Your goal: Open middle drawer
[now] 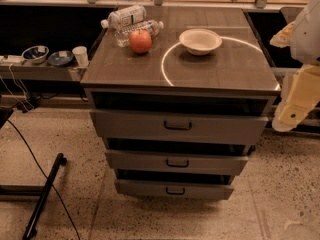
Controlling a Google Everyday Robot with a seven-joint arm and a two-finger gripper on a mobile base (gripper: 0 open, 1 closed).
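Observation:
The middle drawer is a wide shallow grey drawer with a small black loop handle at its centre. It sits in a grey cabinet between a taller-fronted top drawer and a smaller-looking bottom drawer. A dark gap shows above each drawer front. My gripper hangs at the right edge of the view, pale yellow under the white arm. It is to the right of the cabinet, higher than the cabinet top, and apart from every handle.
On the cabinet top are a red apple, two water bottles lying down and a white bowl. A low shelf at left holds bowls and a cup. A black bar and cables lie on the floor at left.

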